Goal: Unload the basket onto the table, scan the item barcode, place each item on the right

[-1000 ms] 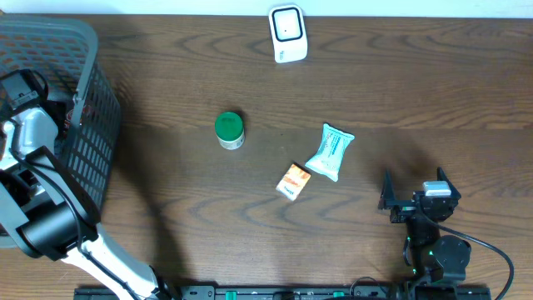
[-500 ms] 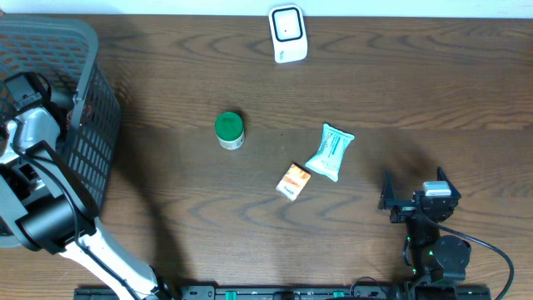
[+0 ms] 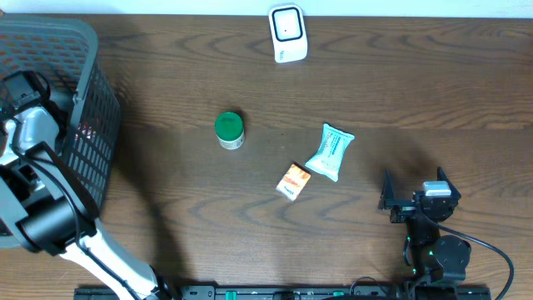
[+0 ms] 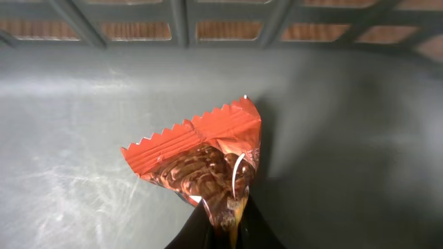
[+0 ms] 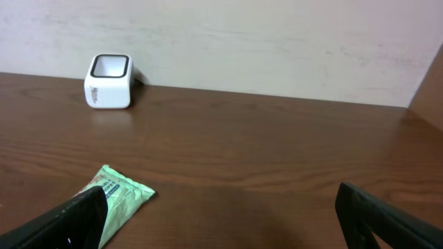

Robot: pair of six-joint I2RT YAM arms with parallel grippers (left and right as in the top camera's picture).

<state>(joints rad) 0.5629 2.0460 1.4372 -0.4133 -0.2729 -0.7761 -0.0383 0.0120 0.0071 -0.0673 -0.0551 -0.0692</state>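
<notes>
Our left claw point(image 4: 225, 223) is pinched closed on the lower end of a red packet point(image 4: 197, 162), down inside the grey basket point(image 3: 92, 117) at the left edge of the table point(image 3: 166, 242). Our right claw point(image 3: 414, 187) hangs with its fingers spread wide, holding nothing, over the table's near right. On the table lie an orange box point(image 3: 292, 181) and, just beside it, a pale green packet point(image 3: 331, 152). A green-lidded jar point(image 3: 229, 130) stands to their left. The white scanner point(image 3: 288, 33) sits at the far edge.
</notes>
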